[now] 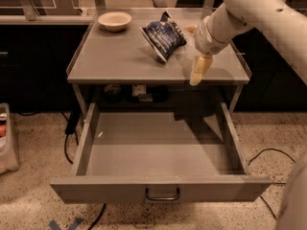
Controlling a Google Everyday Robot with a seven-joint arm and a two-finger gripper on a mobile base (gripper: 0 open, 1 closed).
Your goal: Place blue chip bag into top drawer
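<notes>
The blue chip bag [163, 36] lies crinkled on the grey tabletop [115, 56], right of centre near the back. The top drawer [158, 150] is pulled fully out below the tabletop, and nothing shows inside it; its curved handle [163, 194] is at the centre of the front panel. My gripper [199, 72] hangs from the white arm at the upper right. It points down over the tabletop's front right edge, just right of and in front of the bag, and does not touch it. It holds nothing that I can see.
A white bowl [114, 20] stands at the back left of the tabletop. Small items sit in the dark gap under the tabletop [139, 92]. Cables [268, 152] lie on the speckled floor on both sides. A bin [7, 138] stands at the far left.
</notes>
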